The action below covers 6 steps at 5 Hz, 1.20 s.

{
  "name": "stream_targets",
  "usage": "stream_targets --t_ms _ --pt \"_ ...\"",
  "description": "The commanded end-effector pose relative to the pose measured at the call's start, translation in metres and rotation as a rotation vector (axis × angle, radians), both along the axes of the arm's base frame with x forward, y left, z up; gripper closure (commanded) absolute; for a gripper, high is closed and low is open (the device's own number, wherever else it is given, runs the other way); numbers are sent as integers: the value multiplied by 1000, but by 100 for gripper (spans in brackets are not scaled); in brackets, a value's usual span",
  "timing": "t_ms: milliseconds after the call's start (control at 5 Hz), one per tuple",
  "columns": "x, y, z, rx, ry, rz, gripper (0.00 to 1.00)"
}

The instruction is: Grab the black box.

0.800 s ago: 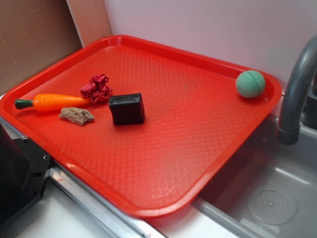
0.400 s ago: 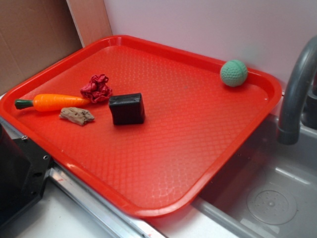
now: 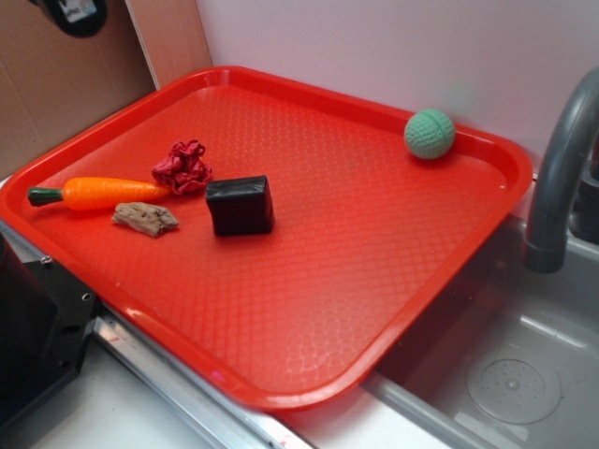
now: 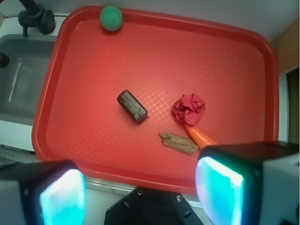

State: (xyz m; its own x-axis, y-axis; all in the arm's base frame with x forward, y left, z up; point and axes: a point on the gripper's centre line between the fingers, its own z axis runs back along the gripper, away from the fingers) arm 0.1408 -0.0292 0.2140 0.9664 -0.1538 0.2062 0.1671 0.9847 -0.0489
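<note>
The black box (image 3: 240, 205) lies on the red tray (image 3: 356, 253), left of the middle, touching nothing. In the wrist view the black box (image 4: 132, 106) sits at a slant near the centre of the tray (image 4: 211, 61). My gripper (image 4: 140, 192) hangs high above the tray's near edge, well apart from the box. It is open, its two glowing fingers far apart with nothing between them. In the exterior view only a black piece of the arm (image 3: 70, 14) shows at the top left corner.
Left of the box lie a toy carrot (image 3: 103, 193), a red crumpled wad (image 3: 182, 166) and a brown wood chip (image 3: 145, 218). A green ball (image 3: 430, 134) rests at the far rim. A faucet (image 3: 557, 178) and sink (image 3: 505, 365) stand right; a black device (image 3: 33, 327) sits front left.
The green ball has rolled left along the far rim. A black piece of the arm has come into view at the top left. The box has not moved.
</note>
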Motion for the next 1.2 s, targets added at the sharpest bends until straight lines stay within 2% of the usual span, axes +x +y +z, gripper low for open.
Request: stream_targets --t_ms 0,200,400,600,800,1000 --pt "3 -1 3 0 -9 -2 0" --pt "21 -1 -44 10 -9 -106 0" --pt "38 4 -86 -9 5 -178 0" --pt "57 -6 -113 -23 -35 -299 0" --pt "71 -15 -146 -1 -31 -372 0" --pt "70 -22 -157 1 2 -418 0"
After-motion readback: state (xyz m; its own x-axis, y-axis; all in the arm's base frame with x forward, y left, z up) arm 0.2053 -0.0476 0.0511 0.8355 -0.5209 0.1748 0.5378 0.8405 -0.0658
